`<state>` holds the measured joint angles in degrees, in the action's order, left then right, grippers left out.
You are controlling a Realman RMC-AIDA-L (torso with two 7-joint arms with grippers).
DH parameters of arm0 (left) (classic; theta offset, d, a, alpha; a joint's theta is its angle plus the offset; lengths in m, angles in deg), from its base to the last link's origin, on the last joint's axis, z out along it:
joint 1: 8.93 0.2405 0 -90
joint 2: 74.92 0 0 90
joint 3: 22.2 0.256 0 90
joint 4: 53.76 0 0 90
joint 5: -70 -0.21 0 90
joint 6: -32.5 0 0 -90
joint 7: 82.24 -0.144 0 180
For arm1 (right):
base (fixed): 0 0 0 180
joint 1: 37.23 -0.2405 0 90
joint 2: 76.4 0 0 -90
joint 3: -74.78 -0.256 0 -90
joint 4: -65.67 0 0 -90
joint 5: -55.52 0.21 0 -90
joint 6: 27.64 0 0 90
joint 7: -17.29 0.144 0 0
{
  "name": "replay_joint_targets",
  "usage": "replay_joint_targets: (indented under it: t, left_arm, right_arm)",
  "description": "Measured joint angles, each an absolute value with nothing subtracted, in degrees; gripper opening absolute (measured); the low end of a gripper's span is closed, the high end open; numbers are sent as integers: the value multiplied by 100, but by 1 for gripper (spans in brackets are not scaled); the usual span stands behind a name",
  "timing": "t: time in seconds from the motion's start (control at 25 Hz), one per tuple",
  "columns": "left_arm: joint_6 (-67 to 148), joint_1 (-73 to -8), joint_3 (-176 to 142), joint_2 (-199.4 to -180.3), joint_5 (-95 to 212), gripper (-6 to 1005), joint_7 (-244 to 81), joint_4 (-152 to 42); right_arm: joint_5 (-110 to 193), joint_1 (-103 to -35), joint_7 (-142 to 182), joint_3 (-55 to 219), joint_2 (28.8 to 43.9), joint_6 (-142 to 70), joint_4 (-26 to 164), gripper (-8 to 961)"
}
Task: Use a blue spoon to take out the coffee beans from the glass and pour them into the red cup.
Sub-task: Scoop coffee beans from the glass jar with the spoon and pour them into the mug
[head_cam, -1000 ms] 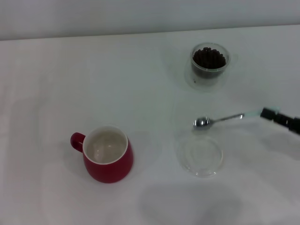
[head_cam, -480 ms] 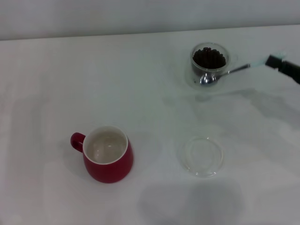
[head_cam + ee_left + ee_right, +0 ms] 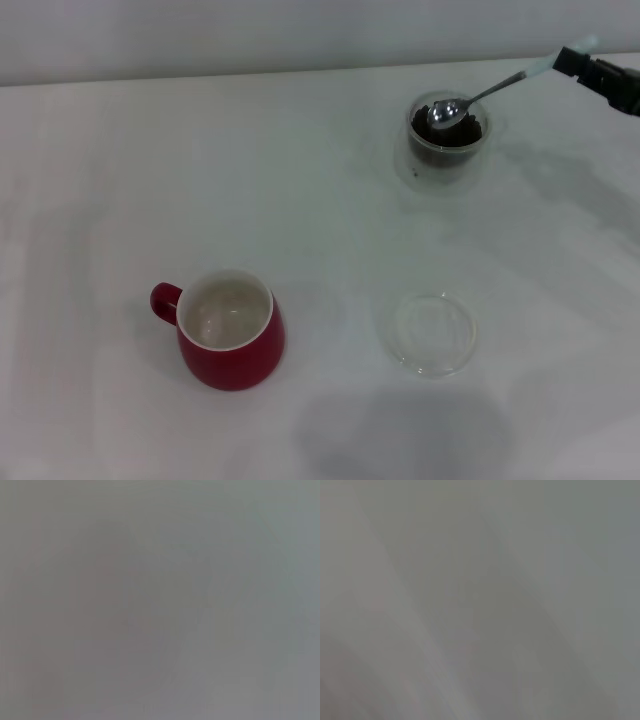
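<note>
Now, the spoon bowl sits at the beans.
The right gripper (image 3: 580,62), at two o'clock, clenches the pale-blue-handled metal spoon (image 3: 470,102) over the clear glass tumbler (image 3: 447,140) of dark coffee beans (image 3: 452,133); a steep dig could tip it. The squat red ceramic cup (image 3: 230,330) waits at seven o'clock.

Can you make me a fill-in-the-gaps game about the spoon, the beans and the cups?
1. The right tool holds the blue spoon by its ____.
2. The spoon's bowl is over the ____ of coffee beans.
3. The inside of the red cup is ____ of beans.
4. The flat clear dish lies on the ____.

Missing words: handle; glass; empty; table
</note>
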<state>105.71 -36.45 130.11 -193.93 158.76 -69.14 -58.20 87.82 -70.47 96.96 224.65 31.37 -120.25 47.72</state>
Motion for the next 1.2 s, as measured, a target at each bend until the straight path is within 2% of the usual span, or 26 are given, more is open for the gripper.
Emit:
replay_joint_targets:
  t: [0.68,0.96,1.2]
  left_arm:
    - [10571,-3651,13011,-19407,15877,890,-6914,-5851]
    - [10572,-3652,13011,-19420,15876,890,-6912,-5857]
    - [10572,-3642,13011,-19419,15877,890,-6906,-5860]
  right_arm:
    - [9189,-7126,9287,22490,3119,-11523,4642,138]
    - [9181,-7169,9111,22493,3171,-11484,4645,138]
    - [9159,-7275,8948,22539,3288,-11235,4651,138]
